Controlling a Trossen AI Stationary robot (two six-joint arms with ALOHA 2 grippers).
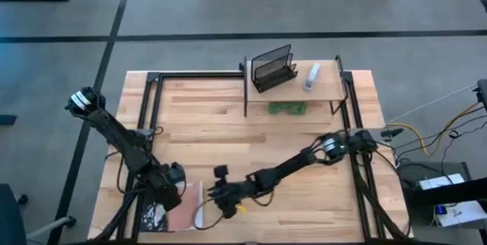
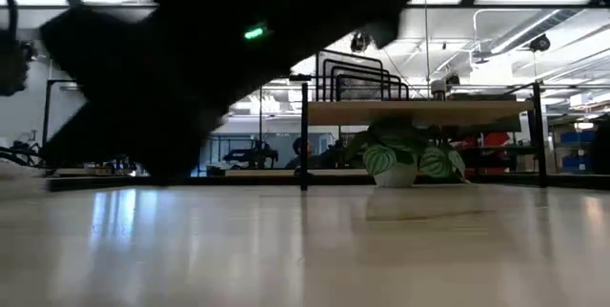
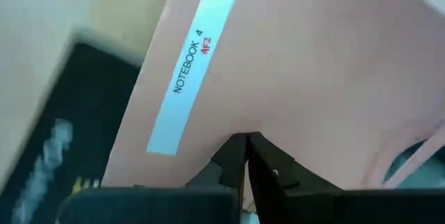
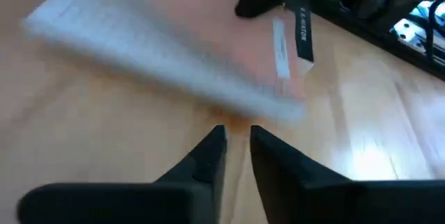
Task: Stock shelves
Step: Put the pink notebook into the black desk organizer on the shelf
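Observation:
A pink notebook [image 1: 188, 208] lies near the table's front edge, beside a black book [image 1: 156, 214] on its left. My left gripper [image 3: 246, 139] is shut, its tips at the notebook's pink cover. My right gripper [image 4: 237, 132] comes from the right, level with the table. It is open by a narrow gap, just short of the notebook's white page edge [image 4: 208, 88]; I cannot tell whether it touches. The shelves [image 1: 300, 87] stand at the far edge on thin black legs. My left gripper has its shut fingertips [image 3: 236, 147] on the notebook's pink cover [image 3: 278, 99], beside the white label [image 3: 188, 64]. They come slanting down from above. The notebook lies on the table; the fingers hide the exact spot they touch.
On the shelves stand a black wire rack [image 1: 272, 68] and a white object [image 1: 312, 76]. A green plant [image 2: 410, 159] sits under the board. Black frame bars [image 1: 148, 116] run along the table's left and right sides. Bare wood lies in the middle.

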